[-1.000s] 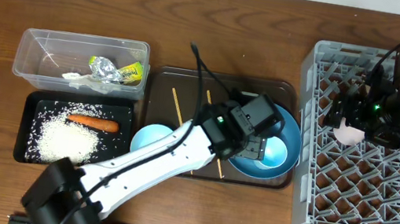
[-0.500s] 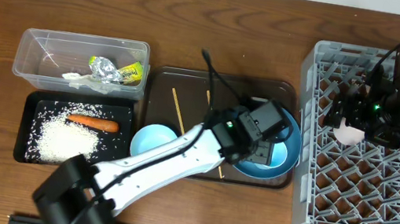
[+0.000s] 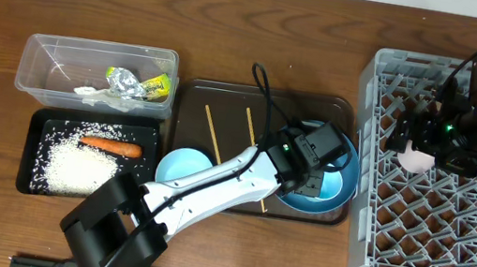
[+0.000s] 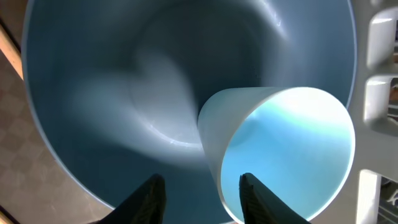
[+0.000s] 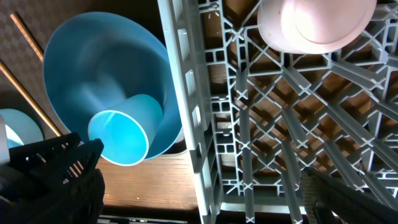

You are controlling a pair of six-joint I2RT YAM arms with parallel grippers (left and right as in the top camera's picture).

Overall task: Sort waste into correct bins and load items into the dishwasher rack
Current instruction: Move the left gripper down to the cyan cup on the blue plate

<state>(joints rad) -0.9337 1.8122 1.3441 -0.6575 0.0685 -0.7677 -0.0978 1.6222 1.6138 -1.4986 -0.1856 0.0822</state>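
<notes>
Light blue cup (image 4: 286, 143) upright in blue plate (image 4: 112, 81) on brown tray (image 3: 192, 98), rim between fingers of part-spread left gripper (image 4: 200, 190). Right gripper (image 3: 413, 139) spread wide over rack (image 3: 365, 238), near upturned pink cup (image 5: 317, 25).

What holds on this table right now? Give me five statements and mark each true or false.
1. The pink cup sits in the dishwasher rack. True.
2. Both chopsticks lie on the brown serving tray. True.
3. The light blue cup stands upright on the brown serving tray. False: it stands upright in the blue plate.
4. The orange food piece lies on the brown serving tray. False: it is in the black tray.
5. The left hand straddles the light blue cup's wall. True.
</notes>
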